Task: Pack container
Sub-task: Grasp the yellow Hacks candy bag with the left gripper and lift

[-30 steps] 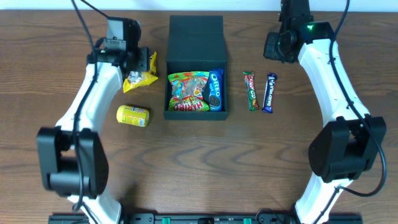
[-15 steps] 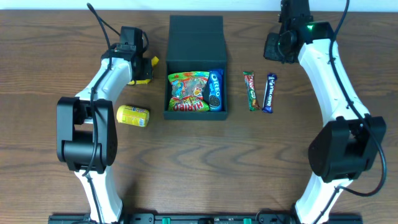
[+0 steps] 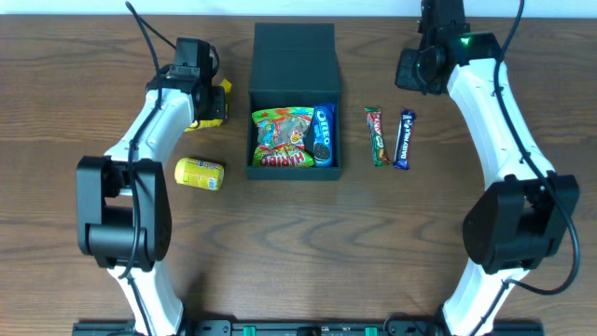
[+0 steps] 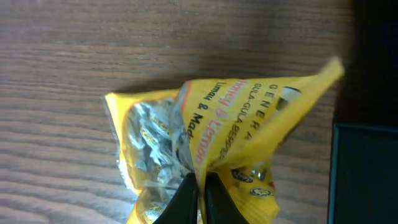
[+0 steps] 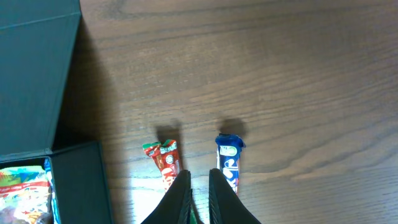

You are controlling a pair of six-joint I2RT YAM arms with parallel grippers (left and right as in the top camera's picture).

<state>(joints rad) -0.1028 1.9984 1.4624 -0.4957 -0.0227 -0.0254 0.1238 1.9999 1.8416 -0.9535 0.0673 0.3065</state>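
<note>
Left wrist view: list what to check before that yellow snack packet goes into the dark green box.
1. Hold on the yellow foil snack packet: the left gripper is pinched on its lower edge. Ok.
2. Packet lifted off the wooden table: cannot tell.
3. Opening of the dark green cardboard container: flap lid folded back. Ok.
4. Room inside: colourful gummy bag and blue cookie packet cover the floor; space on top, cannot tell.
5. Path free of the right gripper: it hangs off to the container's right, shut and empty. Ok.

Box [image 3: 294,56], can [image 3: 199,174], 2 bars [image 3: 377,136], ~3 pkts [image 3: 283,137]
</note>
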